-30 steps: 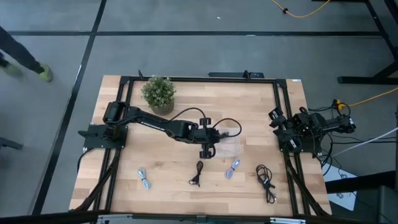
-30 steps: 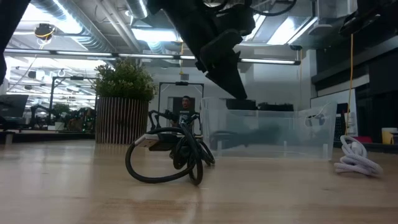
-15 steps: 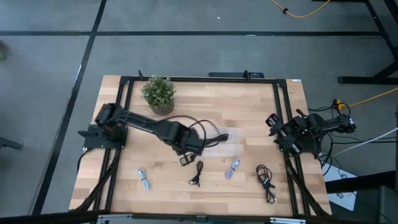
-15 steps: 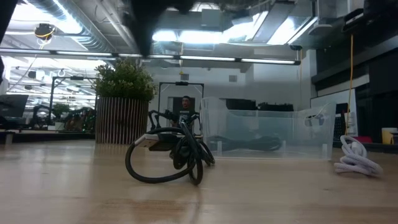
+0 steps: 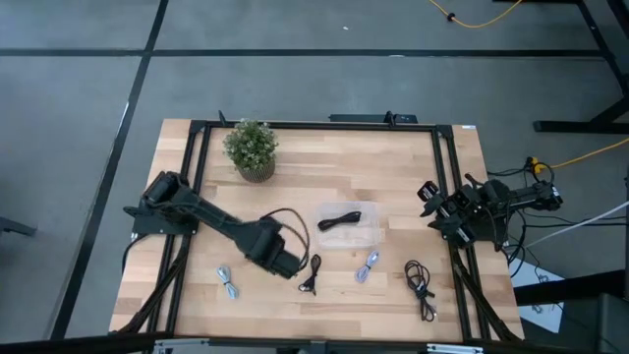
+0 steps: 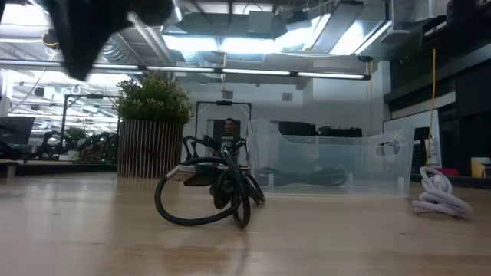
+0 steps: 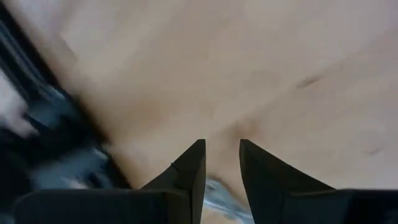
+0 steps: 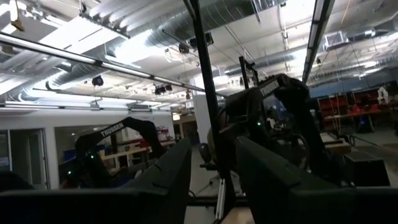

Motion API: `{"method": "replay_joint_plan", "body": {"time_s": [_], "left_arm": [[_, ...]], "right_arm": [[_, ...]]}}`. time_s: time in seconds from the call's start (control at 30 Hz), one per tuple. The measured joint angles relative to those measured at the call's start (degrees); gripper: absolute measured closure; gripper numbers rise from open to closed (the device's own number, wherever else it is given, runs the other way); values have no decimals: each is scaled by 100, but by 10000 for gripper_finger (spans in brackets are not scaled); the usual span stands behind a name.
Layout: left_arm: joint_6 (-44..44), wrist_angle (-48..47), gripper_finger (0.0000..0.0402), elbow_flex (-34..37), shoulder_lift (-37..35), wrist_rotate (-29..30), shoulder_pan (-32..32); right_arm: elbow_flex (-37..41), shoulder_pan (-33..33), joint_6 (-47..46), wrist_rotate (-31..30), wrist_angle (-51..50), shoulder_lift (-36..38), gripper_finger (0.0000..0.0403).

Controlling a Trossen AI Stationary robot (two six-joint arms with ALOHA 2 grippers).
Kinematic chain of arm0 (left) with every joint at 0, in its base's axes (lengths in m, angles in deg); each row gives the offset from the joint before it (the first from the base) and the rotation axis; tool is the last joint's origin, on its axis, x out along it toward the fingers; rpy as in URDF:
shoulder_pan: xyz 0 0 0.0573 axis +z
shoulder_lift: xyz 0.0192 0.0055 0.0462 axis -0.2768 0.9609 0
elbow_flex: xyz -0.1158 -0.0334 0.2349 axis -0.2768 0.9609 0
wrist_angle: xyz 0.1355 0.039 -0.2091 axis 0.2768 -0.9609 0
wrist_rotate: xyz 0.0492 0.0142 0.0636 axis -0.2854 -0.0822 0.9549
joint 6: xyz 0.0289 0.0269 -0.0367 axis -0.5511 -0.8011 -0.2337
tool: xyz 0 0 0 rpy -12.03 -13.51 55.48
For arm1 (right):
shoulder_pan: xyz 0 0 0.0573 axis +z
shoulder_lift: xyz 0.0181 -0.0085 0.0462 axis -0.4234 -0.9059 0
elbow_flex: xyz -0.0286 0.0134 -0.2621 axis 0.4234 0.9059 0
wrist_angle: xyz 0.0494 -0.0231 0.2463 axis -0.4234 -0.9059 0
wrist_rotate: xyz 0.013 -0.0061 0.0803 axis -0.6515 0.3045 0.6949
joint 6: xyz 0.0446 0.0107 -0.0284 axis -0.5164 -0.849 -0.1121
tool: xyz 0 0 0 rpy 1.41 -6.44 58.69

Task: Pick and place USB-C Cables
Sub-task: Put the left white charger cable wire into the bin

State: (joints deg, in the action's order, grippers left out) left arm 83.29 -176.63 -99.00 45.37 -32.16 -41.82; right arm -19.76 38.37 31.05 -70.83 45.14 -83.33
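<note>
My left gripper (image 5: 286,264) (image 7: 221,144) is open and hovers over bare table, between a silver-grey braided cable (image 5: 228,283) and a black cable (image 5: 313,274). In the low view that black cable (image 6: 211,192) lies as a loose coil on the wood. A blurred pale shape shows low between the fingers in the left wrist view. Another black cable (image 5: 343,221) lies inside the clear container (image 5: 369,234). A second silver-grey cable (image 5: 369,266) (image 6: 437,195) and a third black cable (image 5: 421,285) lie along the near side. My right gripper (image 5: 428,194) (image 8: 214,155) waits open at the table's right edge.
A potted plant (image 5: 250,147) (image 6: 153,126) stands at the far left of the table. The clear container (image 6: 330,165) sits mid-table. A black frame (image 5: 314,125) runs around the tabletop. Bare wood lies between the plant and the container.
My left gripper has swung from above the clear container toward the table's near-left, and now hangs over the wood left of the middle black cable. In the low view it has passed from above the container out to the upper left corner. The cables on the table have stayed put.
</note>
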Motion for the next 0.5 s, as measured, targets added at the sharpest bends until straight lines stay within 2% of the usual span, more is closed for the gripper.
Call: {"method": "replay_joint_plan", "body": {"time_s": [0.13,0.23,0.33,0.43,0.5], "left_arm": [[1608,143,311,372,16,-696,-437],[2579,371,311,571,6,-919,-859],[3475,656,311,659,7,-813,-1343],[4564,947,311,762,7,-331,-1744],[4680,1255,311,871,11,-315,-1863]], "right_arm": [[0,0,-160,-2,-334,-2,269],[0,0,-534,-2,-611,-2,269],[0,0,-815,-4,-785,-2,269],[0,0,-952,-4,-869,-4,269],[0,0,-952,-4,-864,-2,269]]}}
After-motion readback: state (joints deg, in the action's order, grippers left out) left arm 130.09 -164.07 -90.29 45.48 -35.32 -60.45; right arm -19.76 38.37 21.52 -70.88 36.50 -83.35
